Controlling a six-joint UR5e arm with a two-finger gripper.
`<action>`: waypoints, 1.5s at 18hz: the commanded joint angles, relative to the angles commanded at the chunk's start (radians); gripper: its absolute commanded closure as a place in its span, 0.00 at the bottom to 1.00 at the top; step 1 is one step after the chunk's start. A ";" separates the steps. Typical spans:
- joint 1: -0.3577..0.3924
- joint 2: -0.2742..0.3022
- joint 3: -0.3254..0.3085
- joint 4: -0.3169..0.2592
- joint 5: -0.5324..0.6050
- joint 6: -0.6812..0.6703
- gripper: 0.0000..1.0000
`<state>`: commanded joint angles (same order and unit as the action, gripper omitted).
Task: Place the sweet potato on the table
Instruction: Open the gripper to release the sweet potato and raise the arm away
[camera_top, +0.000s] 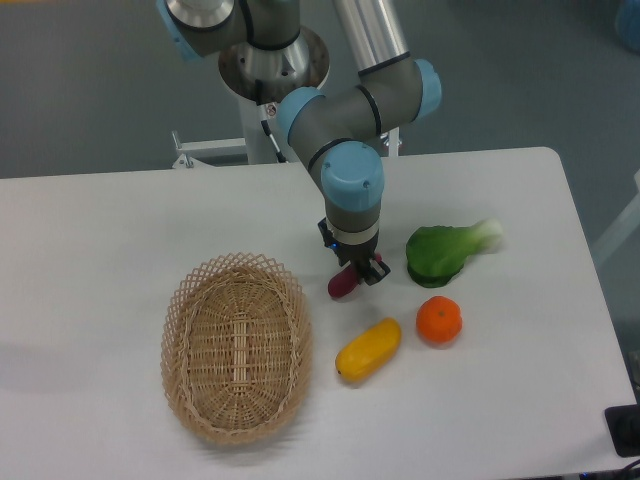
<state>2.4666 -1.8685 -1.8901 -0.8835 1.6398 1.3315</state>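
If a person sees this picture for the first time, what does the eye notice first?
First, the grey and light-blue robot arm reaching down at the centre, its gripper letting go of a small reddish-purple sweet potato low over the white table. Next, the oval woven wicker basket at lower left, and the round orange right of the yellow oblong fruit.

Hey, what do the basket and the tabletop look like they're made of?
The basket looks like woven wicker, tan and matte: you can see the open lattice rim and the interlaced strands across its bottom. The table looks like a smooth white laminate or plastic top with a faint sheen and no grain; which of the two it is can't be told from the look alone.
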 joint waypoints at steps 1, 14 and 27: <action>0.000 0.002 0.029 -0.005 0.000 -0.002 0.00; 0.119 0.009 0.403 -0.230 -0.026 0.017 0.00; 0.293 0.049 0.496 -0.463 -0.147 0.308 0.00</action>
<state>2.7596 -1.8193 -1.3944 -1.3468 1.4926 1.6398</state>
